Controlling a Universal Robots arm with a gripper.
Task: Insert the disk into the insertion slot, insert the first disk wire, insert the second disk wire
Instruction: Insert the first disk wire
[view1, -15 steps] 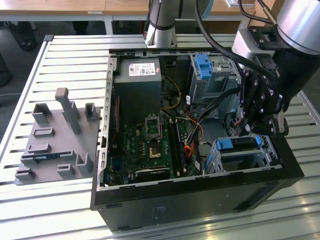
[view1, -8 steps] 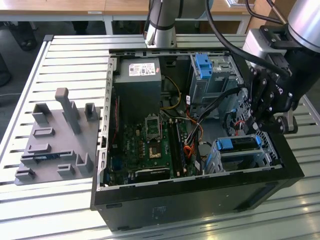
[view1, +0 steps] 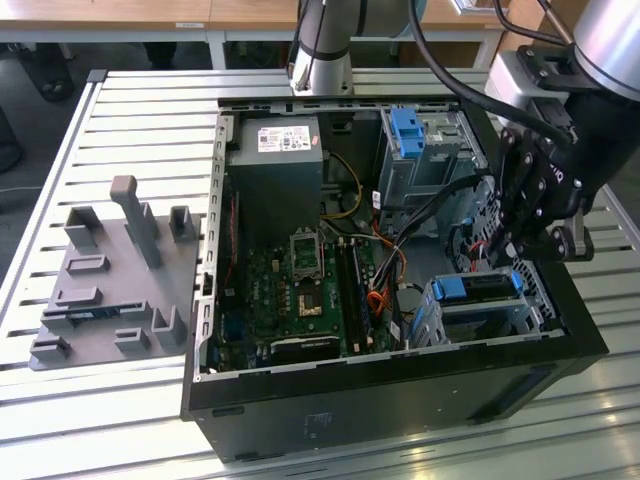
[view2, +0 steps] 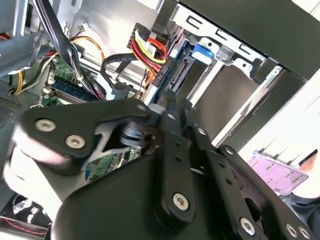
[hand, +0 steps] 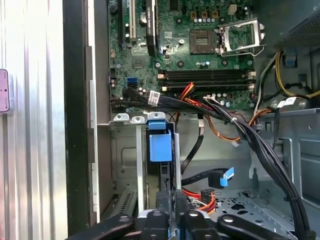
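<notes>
One disk lengthwise at insertion slot

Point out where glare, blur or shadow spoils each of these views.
Exterior view: light glares off the table slats, and the computer case shows a dark near side. Second wrist view: the hand looms close and blurred, with a blown-out white patch beyond. First wrist view: table slats wash out; the motherboard is evenly lit.

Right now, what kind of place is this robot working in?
Probably a robotics lab or workshop. An open desktop computer case lies on a slatted metal table, a grey fixture plate with upright pegs sits beside it, and wooden desks stand behind.
</notes>
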